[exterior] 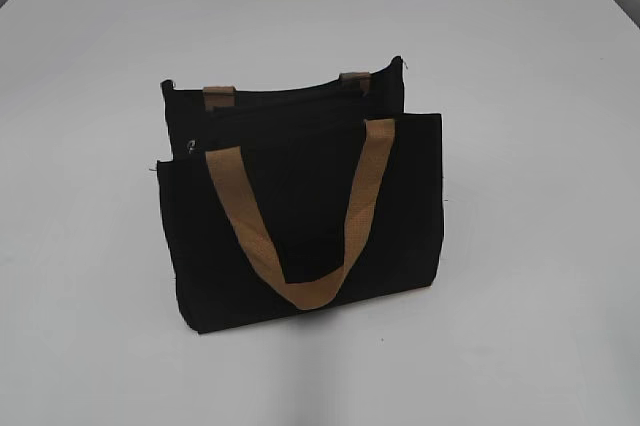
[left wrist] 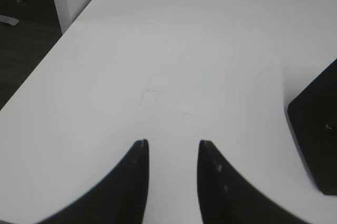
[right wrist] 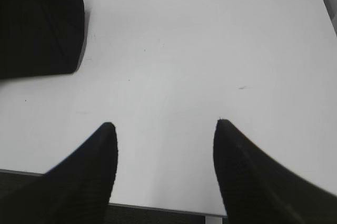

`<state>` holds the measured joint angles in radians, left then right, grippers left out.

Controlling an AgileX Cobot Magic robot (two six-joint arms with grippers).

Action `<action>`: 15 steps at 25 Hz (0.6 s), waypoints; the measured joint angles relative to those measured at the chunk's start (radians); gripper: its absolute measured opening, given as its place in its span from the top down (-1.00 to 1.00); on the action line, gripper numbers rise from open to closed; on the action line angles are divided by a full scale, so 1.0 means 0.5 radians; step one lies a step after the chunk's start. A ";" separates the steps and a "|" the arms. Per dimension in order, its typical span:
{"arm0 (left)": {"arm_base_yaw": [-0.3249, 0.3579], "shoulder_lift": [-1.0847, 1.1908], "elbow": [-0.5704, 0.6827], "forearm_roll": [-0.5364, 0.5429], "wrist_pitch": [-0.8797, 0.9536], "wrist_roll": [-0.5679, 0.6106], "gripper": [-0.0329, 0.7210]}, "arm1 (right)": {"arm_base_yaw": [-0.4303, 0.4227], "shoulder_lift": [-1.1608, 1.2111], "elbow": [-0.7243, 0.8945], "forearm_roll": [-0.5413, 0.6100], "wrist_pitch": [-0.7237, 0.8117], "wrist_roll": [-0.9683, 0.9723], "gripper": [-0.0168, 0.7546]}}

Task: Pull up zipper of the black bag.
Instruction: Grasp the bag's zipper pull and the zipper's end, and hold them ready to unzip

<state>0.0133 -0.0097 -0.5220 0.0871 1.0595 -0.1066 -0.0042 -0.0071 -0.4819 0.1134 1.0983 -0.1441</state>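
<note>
White tabletop (exterior: 520, 66) surrounds the black bag (exterior: 300, 216), which stands upright mid-table, its long top edge running left to right with a tan handle (exterior: 300, 286) drooping over its front. Only the outside camera shows a glint of the zipper (exterior: 191, 145) at the top left. Left gripper (left wrist: 172, 142) and right gripper (right wrist: 164, 124) hover with jaws apart, holding nothing, each beside the bag.

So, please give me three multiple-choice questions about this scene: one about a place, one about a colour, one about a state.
1. Where does the black bag stand?
A. on the white table
B. in a basket
C. on a chair

2. What colour is the front handle?
A. red
B. tan
C. blue

3. How is the left gripper?
A. shut on the bag
B. shut on nothing
C. open, holding nothing

Answers:
1 A, white tabletop lies all around it.
2 B, a tan loop hangs down its front.
3 C, bare table shows between its fingers.
</note>
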 joint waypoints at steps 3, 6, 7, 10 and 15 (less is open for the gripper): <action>0.000 0.000 0.000 0.000 0.000 0.000 0.28 | 0.000 0.000 0.000 0.000 0.000 0.000 -0.22; 0.000 0.000 0.000 0.000 0.000 0.000 0.28 | 0.000 0.000 0.000 0.000 0.000 0.000 -0.22; 0.000 0.000 0.000 0.000 0.000 0.000 0.28 | 0.000 0.000 0.000 0.000 0.000 0.000 -0.22; 0.000 0.000 0.000 0.000 0.000 0.000 0.28 | 0.000 0.000 0.000 0.000 0.000 0.000 -0.22; 0.000 0.000 0.000 0.000 0.000 0.000 0.28 | 0.000 0.000 0.000 0.000 0.000 0.000 -0.22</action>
<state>0.0133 -0.0097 -0.5220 0.0871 1.0595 -0.1066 -0.0042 -0.0071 -0.4819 0.1134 1.0983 -0.1441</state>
